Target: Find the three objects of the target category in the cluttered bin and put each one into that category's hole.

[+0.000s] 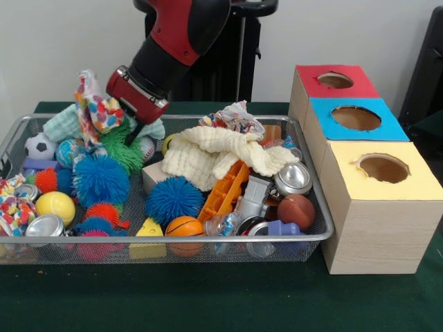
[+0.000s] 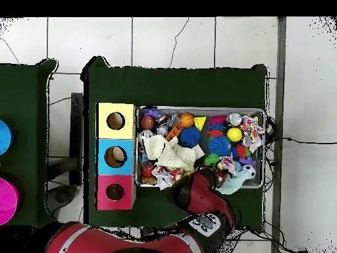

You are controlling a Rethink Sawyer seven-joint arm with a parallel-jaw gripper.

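A robotics lab: green-clothed table [image 1: 221, 304] on tiled floor [image 2: 171, 39] (cables trailing), bare white wall [image 1: 62, 48].

The robot's arm [image 1: 181, 31] was big and round, like a fat tube. It was bright red on the outside with black parts in between. Near its end sat a red block [image 1: 136, 93] with a thin silver band around it. Below that a thin black piece stuck out. From above, the arm looked red with a black middle and a small white label [image 2: 205, 224].
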